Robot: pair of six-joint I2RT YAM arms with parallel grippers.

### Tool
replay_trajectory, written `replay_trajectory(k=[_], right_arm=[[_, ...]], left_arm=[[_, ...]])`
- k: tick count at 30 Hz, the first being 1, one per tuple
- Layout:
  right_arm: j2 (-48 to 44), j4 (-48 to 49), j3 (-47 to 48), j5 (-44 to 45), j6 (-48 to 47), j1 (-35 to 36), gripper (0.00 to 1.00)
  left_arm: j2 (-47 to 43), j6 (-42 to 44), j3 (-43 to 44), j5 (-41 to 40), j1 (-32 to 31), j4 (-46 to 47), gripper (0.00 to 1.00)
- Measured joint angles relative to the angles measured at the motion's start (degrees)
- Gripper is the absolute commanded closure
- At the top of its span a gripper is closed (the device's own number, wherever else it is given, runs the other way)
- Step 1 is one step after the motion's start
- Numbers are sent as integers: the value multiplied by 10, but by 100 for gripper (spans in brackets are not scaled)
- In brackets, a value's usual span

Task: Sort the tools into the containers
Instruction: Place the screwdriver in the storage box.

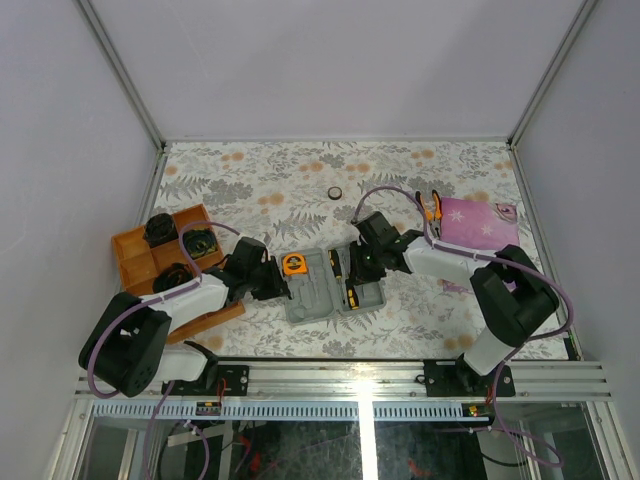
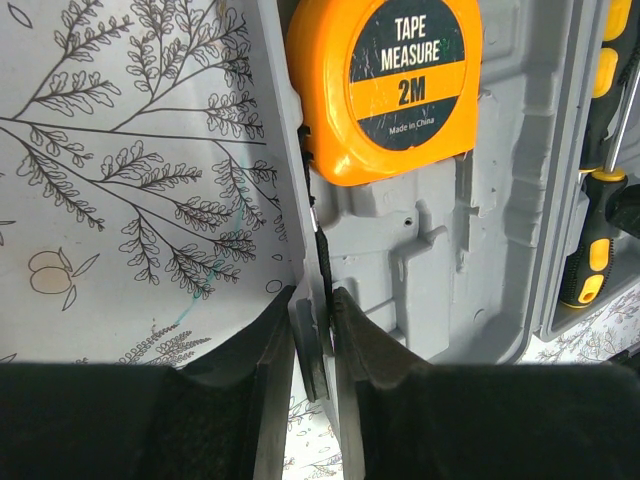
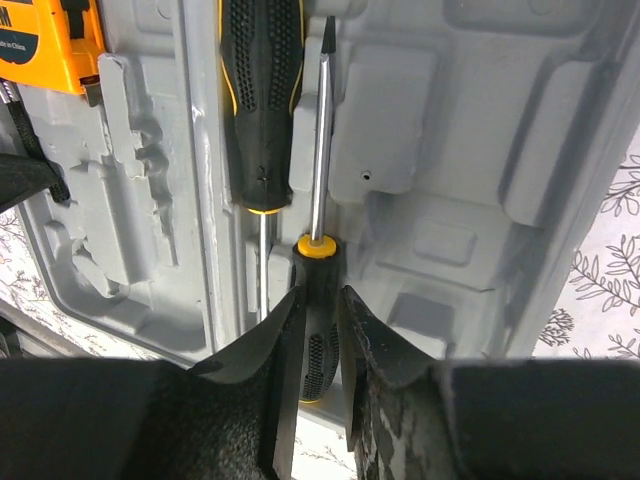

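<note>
Top external, left claw [image 2: 314, 305] pinching case [image 2: 420, 240], right claw [image 3: 316, 305] clasping screwdriver [image 3: 316, 262]

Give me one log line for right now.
left claw: shut on tool case edge | right claw: shut on screwdriver in case | tape measure: in case | pliers, tape ring: loose on table

The flat grey plastic tool case [image 2: 420, 250] looks matt and smooth. The round orange plastic tape measure [image 2: 330, 90], upper centre, is glossy. The black-and-yellow-handled screwdriver [image 3: 317, 290] has a shiny metal shaft, dimpled grip.
</note>
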Motion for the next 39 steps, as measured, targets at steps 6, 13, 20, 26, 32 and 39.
replay_trajectory(k=[6,13,20,26,32,39], right_arm=[[6,5,0,-14,0,0,74],[16,10,3,-23,-1,0,81],[26,-9,19,-22,-4,0,99],[36,-27,33,-15,-5,3,100],[59,-62,64,15,-6,19,100],[90,-90,88,24,-5,24,100]], left_arm=[[0,0,0,0,0,0,80],[0,0,0,0,0,0,80],[0,0,0,0,0,0,84],[2,0,2,0,-4,-2,92],[9,1,10,-4,-8,-10,100],[12,4,15,-6,-10,-15,100]])
